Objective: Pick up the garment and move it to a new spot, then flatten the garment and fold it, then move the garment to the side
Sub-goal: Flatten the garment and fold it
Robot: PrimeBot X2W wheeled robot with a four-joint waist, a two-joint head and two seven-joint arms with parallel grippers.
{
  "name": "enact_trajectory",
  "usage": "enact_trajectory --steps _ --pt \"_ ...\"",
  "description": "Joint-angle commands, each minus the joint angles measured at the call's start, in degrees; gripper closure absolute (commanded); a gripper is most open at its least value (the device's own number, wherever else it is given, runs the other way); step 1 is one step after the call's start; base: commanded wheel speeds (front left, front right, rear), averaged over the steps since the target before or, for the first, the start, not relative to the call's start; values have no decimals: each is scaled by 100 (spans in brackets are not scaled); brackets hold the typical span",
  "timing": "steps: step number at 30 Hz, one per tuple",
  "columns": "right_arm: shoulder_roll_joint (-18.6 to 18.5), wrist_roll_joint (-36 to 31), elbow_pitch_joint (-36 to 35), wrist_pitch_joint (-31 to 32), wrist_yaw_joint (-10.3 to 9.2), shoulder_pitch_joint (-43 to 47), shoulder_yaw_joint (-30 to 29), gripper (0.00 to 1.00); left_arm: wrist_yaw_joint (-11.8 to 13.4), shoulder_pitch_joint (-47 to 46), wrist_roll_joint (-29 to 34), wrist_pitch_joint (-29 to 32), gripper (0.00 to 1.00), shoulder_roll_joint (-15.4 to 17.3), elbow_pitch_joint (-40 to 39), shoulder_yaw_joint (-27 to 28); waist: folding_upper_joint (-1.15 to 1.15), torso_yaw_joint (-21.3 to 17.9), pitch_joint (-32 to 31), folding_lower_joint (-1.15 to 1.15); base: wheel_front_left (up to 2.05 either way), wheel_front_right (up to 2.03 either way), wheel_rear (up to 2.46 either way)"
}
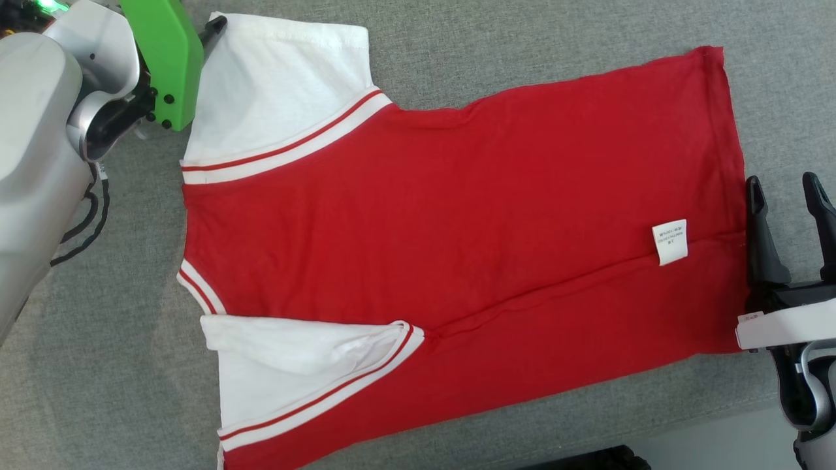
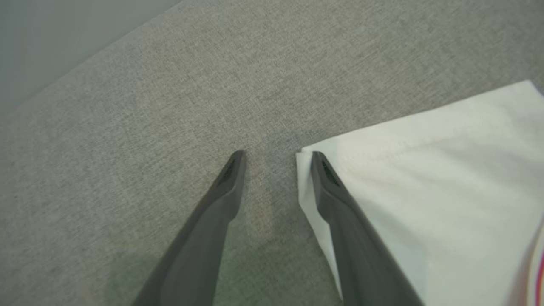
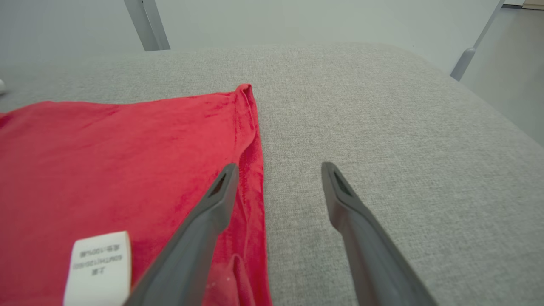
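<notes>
The garment is lying spread flat across the middle of a grey woven surface, its hem pointing to the robot's right and its sleeves to the left. Its red body is showing a long crease running toward the hem, where a small white label is resting. The far sleeve and the near sleeve are both white, each joining the red along a white band with a thin red stripe. The near sleeve is bunching slightly at its top edge.

The left end effector is sitting at the far sleeve's outer corner with its fingers apart, one finger lying over the white cloth and the other over bare grey weave. A green housing on that arm is overlapping the sleeve's edge in the head view. The right end effector is waiting at the hem, fingers spread wide, one over the red edge and one over bare surface.

Bare grey weave is stretching beyond the hem and behind the garment. The surface's near edge is running close under the garment's lower right side, with pale floor below it. In the right wrist view, a metal leg is standing beyond the far edge.
</notes>
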Motion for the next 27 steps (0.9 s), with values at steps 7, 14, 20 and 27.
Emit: enact_trajectory --steps 7,14,20,27 --pt "-17 -10 14 -16 -8 -107 56 0 16 19 -360 135 100 -29 60 -255 0 -8 39 -1 0 0 0" --pt "-199 146 59 -16 -8 -275 187 0 13 28 -556 -223 100 46 -181 -464 0 57 -164 -1 0 0 0" --pt "-600 667 331 569 -8 -872 608 0 15 28 -715 -718 100 119 -434 -641 0 230 -509 -1 0 0 0" --pt "-807 1126 977 2593 -4 -1994 782 0 15 11 -851 -1069 100 123 -652 -847 0 474 -771 -1 0 0 0"
